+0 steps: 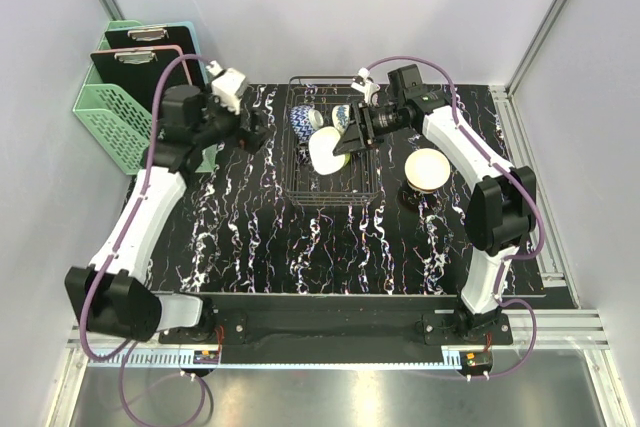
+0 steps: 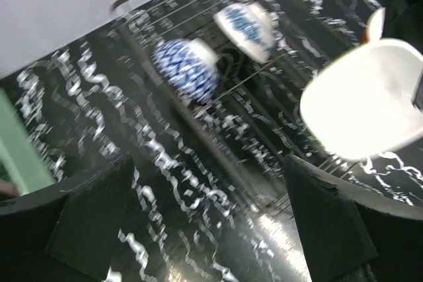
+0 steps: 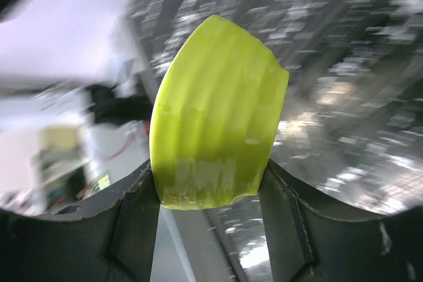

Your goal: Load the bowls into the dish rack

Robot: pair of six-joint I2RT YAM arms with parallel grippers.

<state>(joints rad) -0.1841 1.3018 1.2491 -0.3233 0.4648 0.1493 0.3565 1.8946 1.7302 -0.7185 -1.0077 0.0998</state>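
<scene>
Right gripper [image 3: 208, 179] is clamping the lime bowl [image 3: 215, 110] over the rack [image 1: 330, 190].
Left gripper [image 2: 209, 163] is hanging wide and empty just left of the rack. A dark blue bowl [image 2: 188, 70] and a pale blue bowl [image 2: 246, 28] are sitting in the rack, and a fourth bowl [image 1: 427, 167] is lying to its right.

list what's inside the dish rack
A dark blue bowl and a paler blue bowl sit in the dish rack. The right gripper, holding a lime green bowl, hides what lies beneath.
</scene>
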